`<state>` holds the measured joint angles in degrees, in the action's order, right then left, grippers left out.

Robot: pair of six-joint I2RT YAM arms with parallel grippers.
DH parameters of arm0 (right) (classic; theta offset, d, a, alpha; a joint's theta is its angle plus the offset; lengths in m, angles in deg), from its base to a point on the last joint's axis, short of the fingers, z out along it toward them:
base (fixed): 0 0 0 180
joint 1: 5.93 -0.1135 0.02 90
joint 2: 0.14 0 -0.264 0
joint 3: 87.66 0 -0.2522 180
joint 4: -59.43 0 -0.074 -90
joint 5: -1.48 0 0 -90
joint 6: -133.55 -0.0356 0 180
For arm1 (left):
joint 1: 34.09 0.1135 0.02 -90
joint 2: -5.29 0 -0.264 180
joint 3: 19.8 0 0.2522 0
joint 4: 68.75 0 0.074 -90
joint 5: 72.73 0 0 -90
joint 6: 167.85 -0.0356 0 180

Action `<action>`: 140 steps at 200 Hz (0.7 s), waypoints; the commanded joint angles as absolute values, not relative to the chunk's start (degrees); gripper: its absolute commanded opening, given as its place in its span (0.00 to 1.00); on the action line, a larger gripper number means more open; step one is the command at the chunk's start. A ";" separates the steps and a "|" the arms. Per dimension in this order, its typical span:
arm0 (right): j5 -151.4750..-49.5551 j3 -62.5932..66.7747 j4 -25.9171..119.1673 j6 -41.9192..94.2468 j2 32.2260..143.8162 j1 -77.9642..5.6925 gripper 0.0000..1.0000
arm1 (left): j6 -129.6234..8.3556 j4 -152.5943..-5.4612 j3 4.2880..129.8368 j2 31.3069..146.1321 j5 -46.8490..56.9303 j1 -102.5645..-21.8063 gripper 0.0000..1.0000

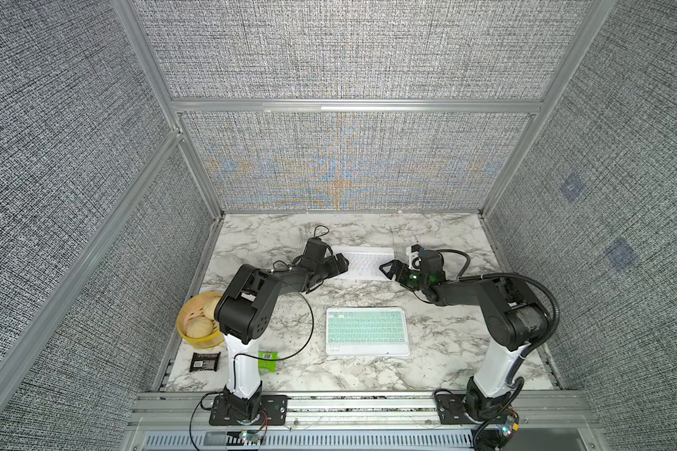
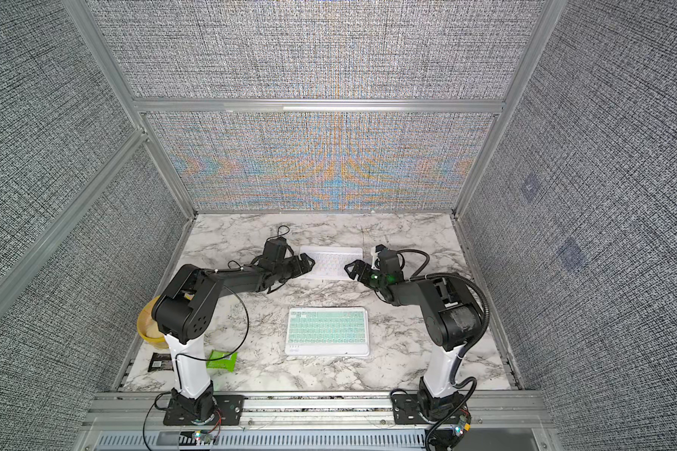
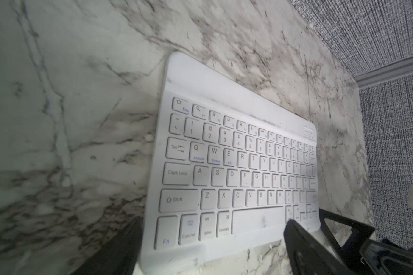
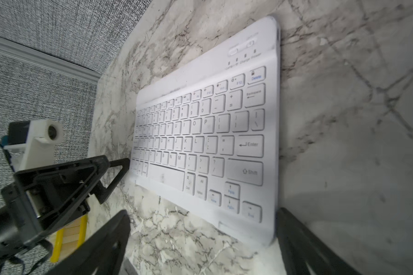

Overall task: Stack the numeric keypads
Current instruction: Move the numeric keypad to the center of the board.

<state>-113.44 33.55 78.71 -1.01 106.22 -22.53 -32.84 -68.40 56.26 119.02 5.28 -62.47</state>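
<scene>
A white-keyed keypad (image 1: 364,263) (image 2: 331,263) lies flat at the back middle of the marble table (image 1: 446,351). A mint green keypad (image 1: 368,331) (image 2: 327,331) lies nearer the front. My left gripper (image 1: 344,265) (image 3: 210,257) is open at the white keypad's (image 3: 236,166) left end, its jaws straddling the near left corner. My right gripper (image 1: 387,269) (image 4: 200,247) is open at the white keypad's (image 4: 200,133) near right corner. One of its fingers (image 4: 303,242) is beside the keypad's short edge and the other finger (image 4: 100,247) is over bare marble.
A round yellow basket of buns (image 1: 198,320) stands at the left edge, partly behind the left arm. In front of it lie a black packet (image 1: 205,360) and a green packet (image 1: 267,359). Fabric walls with metal rails close the back and both sides.
</scene>
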 commanded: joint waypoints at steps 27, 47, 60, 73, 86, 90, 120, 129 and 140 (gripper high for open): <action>-133.47 37.10 102.83 -21.01 113.83 -21.50 0.86 | -29.70 -66.98 57.05 121.46 -10.68 -63.53 0.93; -134.30 37.50 113.70 -27.21 118.17 -20.50 0.82 | -29.78 -67.00 57.06 121.57 -10.77 -63.53 0.93; -134.47 37.31 119.19 -30.50 120.90 -20.04 0.80 | -29.83 -67.03 57.10 121.57 -10.86 -63.45 0.93; -134.22 37.17 122.75 -32.38 122.88 -19.68 0.78 | -29.78 -67.13 56.98 121.58 -10.79 -63.44 0.92; -133.12 37.52 123.76 -32.38 123.85 -19.26 0.77 | -29.89 -67.30 56.89 121.31 -10.53 -63.44 0.92; -132.68 37.63 123.81 -32.04 124.00 -19.10 0.77 | -29.87 -67.38 56.89 121.31 -10.43 -63.44 0.92; -130.88 38.47 121.95 -30.37 124.09 -17.88 0.76 | -30.35 -68.65 56.99 120.74 -9.83 -63.36 0.92; -130.79 38.85 121.43 -29.78 123.27 -16.98 0.75 | -30.82 -69.39 57.13 120.33 -9.48 -63.27 0.92; -130.86 39.25 119.50 -28.42 121.23 -15.34 0.75 | -31.52 -70.91 57.73 119.87 -8.80 -63.27 0.92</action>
